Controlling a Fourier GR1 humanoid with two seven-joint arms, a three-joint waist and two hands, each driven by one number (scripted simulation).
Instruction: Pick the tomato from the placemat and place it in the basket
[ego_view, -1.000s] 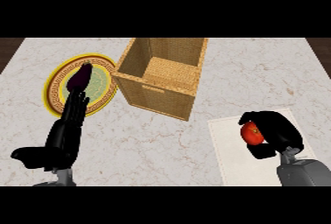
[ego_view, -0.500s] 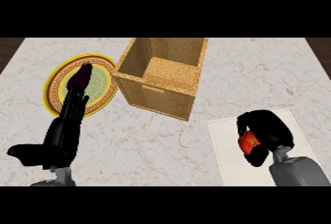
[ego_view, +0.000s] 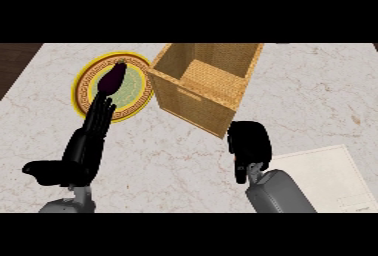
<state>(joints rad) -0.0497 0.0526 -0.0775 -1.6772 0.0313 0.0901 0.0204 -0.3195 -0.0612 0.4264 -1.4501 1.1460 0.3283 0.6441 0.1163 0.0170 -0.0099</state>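
right robot hand (ego_view: 248, 145): curled shut – tomato hidden, presumably inside
basket (ego_view: 209, 80): just ahead, slightly left – nearest this hand
left robot hand (ego_view: 87, 142): open, resting

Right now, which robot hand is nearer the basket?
Right. The right robot hand is just below the basket's near corner; the left robot hand stands farther off to its left, beside the plate.

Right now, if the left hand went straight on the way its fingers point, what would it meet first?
The dark eggplant on the round plate. The left hand points up the view with straight fingers, tips already over the plate's near rim; its height above the plate is unclear.
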